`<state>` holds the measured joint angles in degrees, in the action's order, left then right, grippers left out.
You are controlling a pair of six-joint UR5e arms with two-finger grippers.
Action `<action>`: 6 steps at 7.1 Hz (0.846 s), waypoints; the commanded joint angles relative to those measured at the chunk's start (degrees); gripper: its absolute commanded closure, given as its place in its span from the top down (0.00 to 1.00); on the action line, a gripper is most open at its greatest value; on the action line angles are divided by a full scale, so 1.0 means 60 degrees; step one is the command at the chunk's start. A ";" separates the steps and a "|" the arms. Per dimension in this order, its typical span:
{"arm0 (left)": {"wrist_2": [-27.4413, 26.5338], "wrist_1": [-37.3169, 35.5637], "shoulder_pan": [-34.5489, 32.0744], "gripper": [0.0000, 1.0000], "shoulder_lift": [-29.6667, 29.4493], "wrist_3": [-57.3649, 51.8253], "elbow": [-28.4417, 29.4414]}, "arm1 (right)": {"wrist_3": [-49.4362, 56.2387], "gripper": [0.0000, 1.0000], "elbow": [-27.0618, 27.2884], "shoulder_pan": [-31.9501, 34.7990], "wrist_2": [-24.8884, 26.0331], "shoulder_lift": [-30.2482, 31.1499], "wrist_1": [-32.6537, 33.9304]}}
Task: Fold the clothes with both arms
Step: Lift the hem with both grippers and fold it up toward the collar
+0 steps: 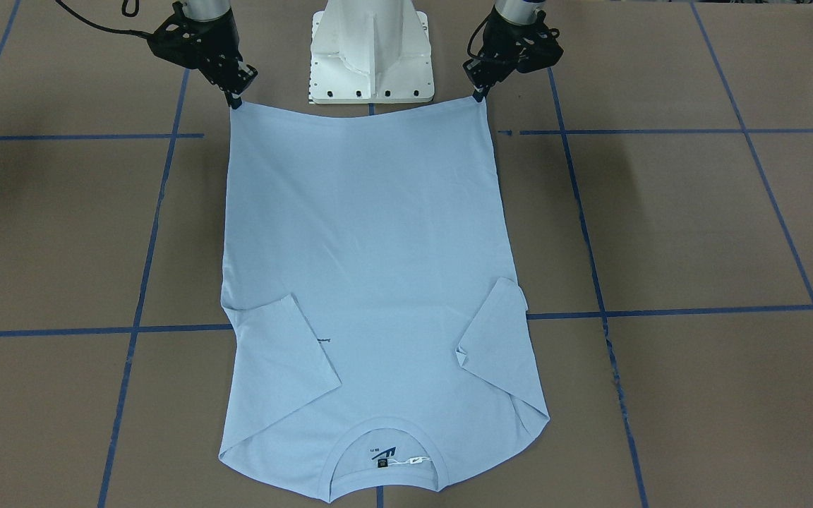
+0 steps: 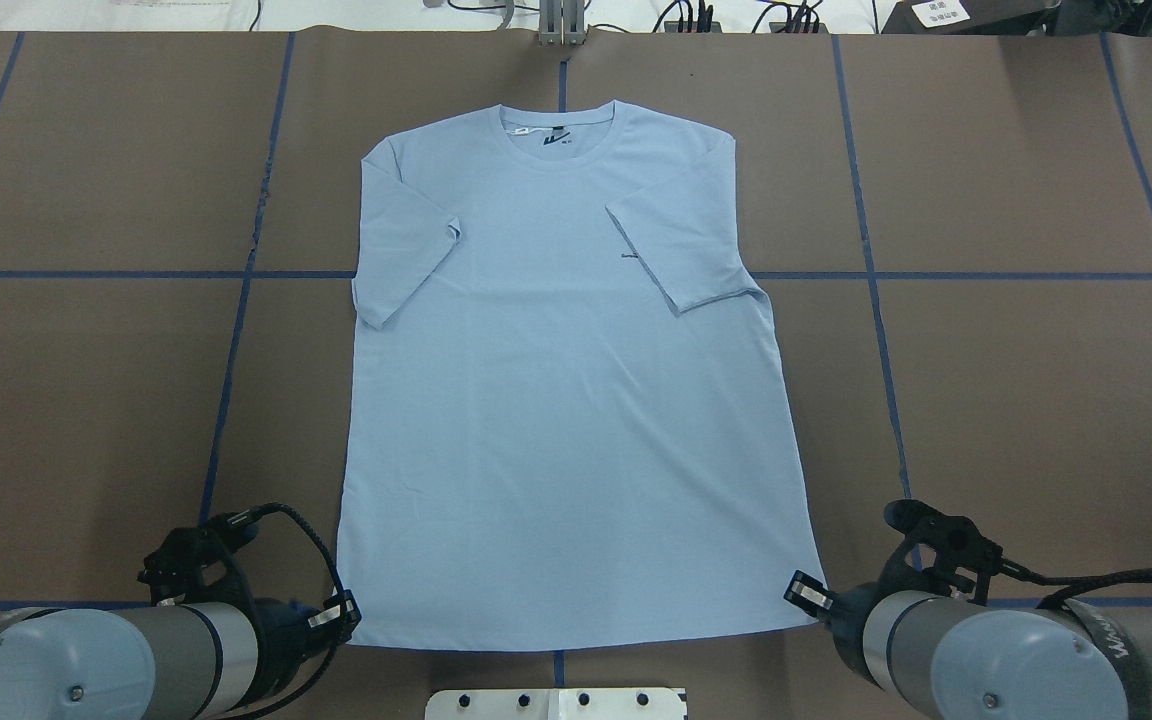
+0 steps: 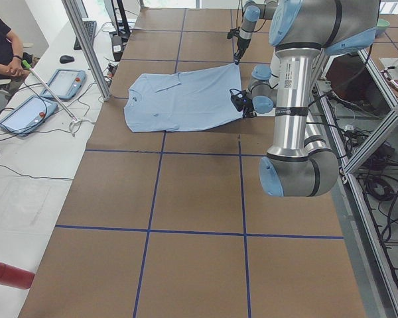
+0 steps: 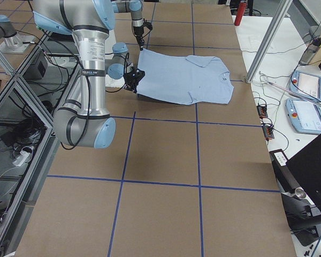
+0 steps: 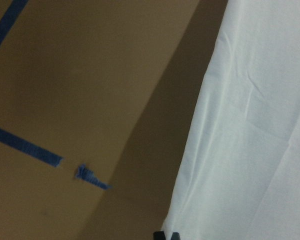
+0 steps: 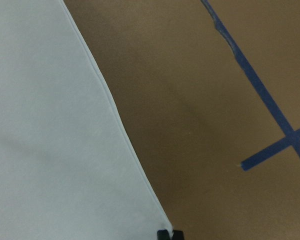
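**Both hem corners pinched, and the long fold is on**

Left gripper (image 1: 478, 94): jaws closed tight on its hem corner, and the wrist camera shows the two black tips together right at the point of the cloth. Right gripper (image 1: 235, 99): same story on the other corner, tips pressed together on fabric. Between them the hem (image 1: 357, 113) runs with a slight sag, just in front of the white pedestal base (image 1: 371, 63).

Outward now: the light blue T-shirt (image 1: 371, 240) lies on the brown table (image 1: 696, 226), its lifted hem toward the robot and collar (image 1: 385, 425) at the far end. Both sleeves (image 1: 286, 353) are already turned in over the body, so the lengthwise fold looks like the step in hand.

How to do it well, by my reading: raise both corners together and level. Hold the spacing at the shirt's own width so the hem is taut but not stretched, then carry it toward the collar in one arc. Keep the cloth from dragging the tucked sleeves open. Lay the hem square to the blue tape lines (image 1: 660, 131), near the collar, and release only once the cloth is resting. Uneven travel would skew the fold.
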<state>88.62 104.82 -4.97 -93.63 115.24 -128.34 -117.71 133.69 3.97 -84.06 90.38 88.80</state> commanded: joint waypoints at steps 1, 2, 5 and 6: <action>0.0025 -0.0097 0.0023 0.00 0.0048 0.0070 -0.0521 | 0.0004 0.00 0.0626 -0.0075 -0.0068 0.0288 -0.0004; 0.0025 -0.0083 -0.0050 0.00 -0.0126 0.0027 -0.0698 | 0.0105 0.00 0.0671 0.0534 -0.0082 0.0187 -0.0019; 0.0040 -0.0098 -0.3540 0.00 -0.1745 -0.2672 0.0712 | 0.3754 0.00 -0.1119 0.3777 -0.1171 -0.2061 0.0054; 0.0069 -0.0083 -0.4465 0.00 -0.2566 -0.3394 0.1881 | 0.4870 0.00 -0.2682 0.5271 -0.2355 -0.3390 0.0025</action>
<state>88.82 104.26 -24.09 -103.11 101.37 -124.41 -97.64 127.54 24.67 -90.62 78.70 89.07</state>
